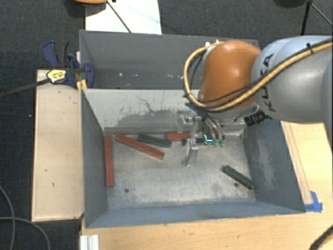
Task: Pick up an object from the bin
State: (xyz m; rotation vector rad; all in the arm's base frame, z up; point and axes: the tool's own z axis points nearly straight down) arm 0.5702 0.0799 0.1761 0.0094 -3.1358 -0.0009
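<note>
In bin (93, 155): six thin flat bars on floor, one green one partly behind pincer. Left red bar (108, 160) against left wall, long axis front to back. Slanted red bar (139, 146) and green bar (154, 139) mid-floor, close together, both tilted down to right. Short red bar (177, 136) near back wall, long axis left-right, right end at pincer (189, 155). Far green bar (238, 176) front right, well apart. Pincer low over floor; open or closed, cannot tell
</note>
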